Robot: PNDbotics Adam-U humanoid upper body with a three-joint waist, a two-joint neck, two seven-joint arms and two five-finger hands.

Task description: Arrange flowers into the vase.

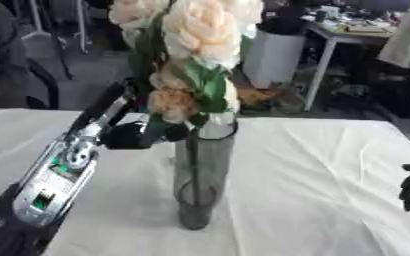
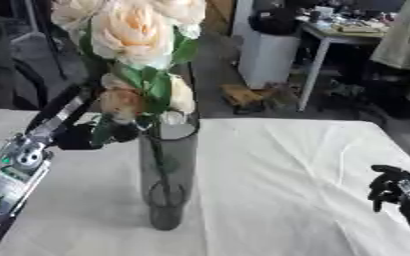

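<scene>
A tall smoky glass vase (image 1: 204,175) stands upright on the bench (image 1: 313,190), which is covered with a white cloth, a little toward the left of its middle and closer to the near edge than the far one. Thin green stems run down inside the glass to the bottom. Above the rim rises a bunch of flowers (image 1: 200,30): large cream-peach roses on top, with green leaves under them and a couple of smaller brownish-orange blooms lower down, just over the mouth of the vase.

The left robot hand (image 1: 137,134) comes in along the left side of the bench on a long black and silver arm. It sits right against the left side of the vase mouth, among the lowest leaves and blooms. Its dark fingers look curled around the stems there, though leaves cover part of them, so exactly how they close is hard to make out.

The right robot hand (image 2: 390,189) shows at the right edge of the bench, well apart from the vase. It touches nothing, and its black fingers are bent inward around nothing.

Beyond the far edge of the bench the floor is grey, with a white cylindrical bin (image 1: 274,57) and a cluttered side table (image 1: 348,32) standing behind.
</scene>
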